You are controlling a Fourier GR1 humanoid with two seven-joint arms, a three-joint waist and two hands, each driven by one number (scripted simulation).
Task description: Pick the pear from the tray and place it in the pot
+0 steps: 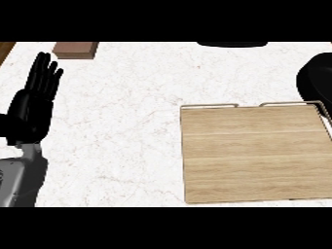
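Pear: not visible anywhere in view; location cannot be told. Tray [258,155]: wooden, thin metal rail, near right on the white marble tabletop [125,121], its surface bare. Pot [330,85]: black, far right, just beyond the tray, cut by the edge. Left robot hand [37,95]: left side, released, fingers straight and upright. Brown block [76,49]: far left.
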